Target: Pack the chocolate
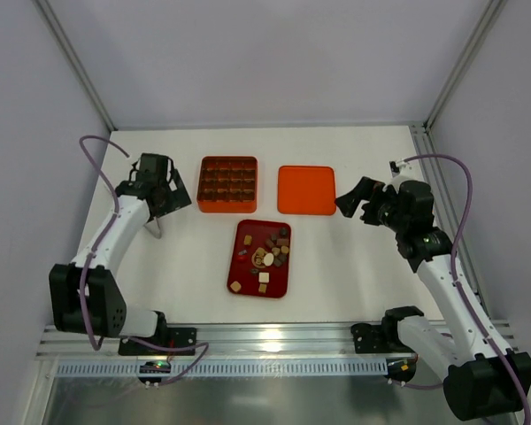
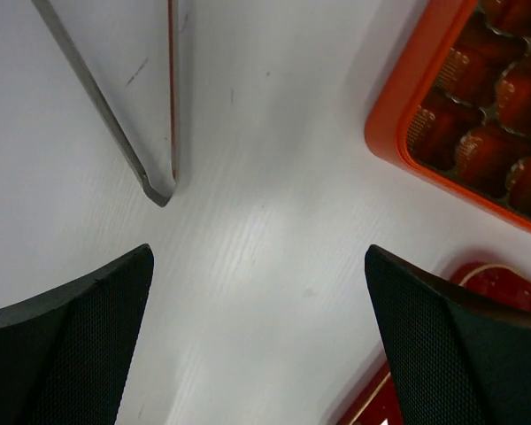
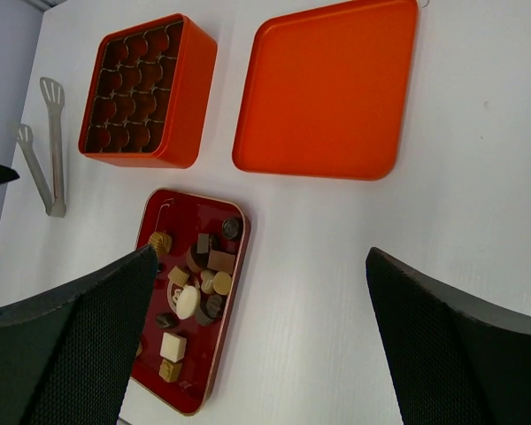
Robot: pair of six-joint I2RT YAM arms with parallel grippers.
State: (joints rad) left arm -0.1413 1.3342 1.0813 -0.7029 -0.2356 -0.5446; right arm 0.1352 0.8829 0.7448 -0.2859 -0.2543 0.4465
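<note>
On red tray (image 3: 171, 211): chocolate (image 3: 199, 285), right wrist view | left wrist: its corner

White table (image 1: 354, 257) bears grid box (image 1: 201, 185), lid (image 1: 306, 189), red tray (image 1: 248, 232), tongs (image 3: 57, 150).

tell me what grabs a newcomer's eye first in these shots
Two bright orange squares side by side in the middle: a box with a grid of cells on the left, a flat lid right of it. Just nearer sits the dark red tray with a jumble of small chocolates. The left gripper and right gripper flank them, open and empty.
</note>
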